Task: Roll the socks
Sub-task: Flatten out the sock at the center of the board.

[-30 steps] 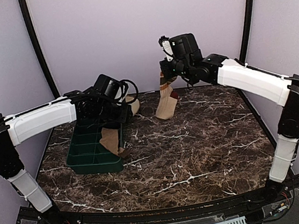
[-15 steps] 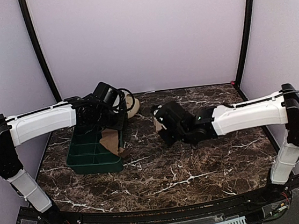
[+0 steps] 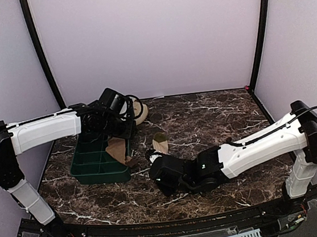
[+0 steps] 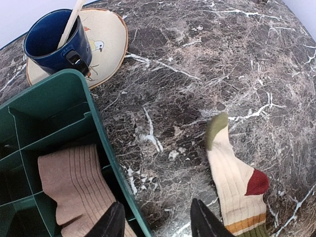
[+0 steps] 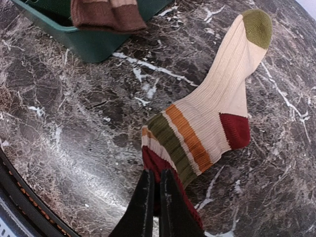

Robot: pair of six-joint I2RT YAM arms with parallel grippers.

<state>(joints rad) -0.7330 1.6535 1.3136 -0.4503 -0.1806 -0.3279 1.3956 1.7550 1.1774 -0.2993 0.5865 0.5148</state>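
One cream sock [image 5: 217, 103] with an olive toe, dark red heel and orange and olive stripes lies stretched on the marble. My right gripper [image 5: 158, 174] is shut on its dark red cuff, low at the table's front centre [image 3: 155, 163]. The same sock shows in the top view [image 3: 160, 143] and in the left wrist view [image 4: 233, 180]. A second, tan ribbed sock [image 4: 74, 190] lies in the green bin and hangs over its wall [image 3: 116, 150]. My left gripper [image 4: 158, 223] is open and empty, hovering above the bin's right wall [image 3: 126, 128].
The green divided bin [image 3: 93, 165] stands at the left. A beige saucer [image 4: 109, 34] with a blue cup [image 4: 47, 42] and a stick in it sits behind the bin. The right arm stretches across the front right of the table.
My right arm swung from high at the back down to the front centre, carrying the sock from hanging in the air to lying on the table. The left arm barely moved.
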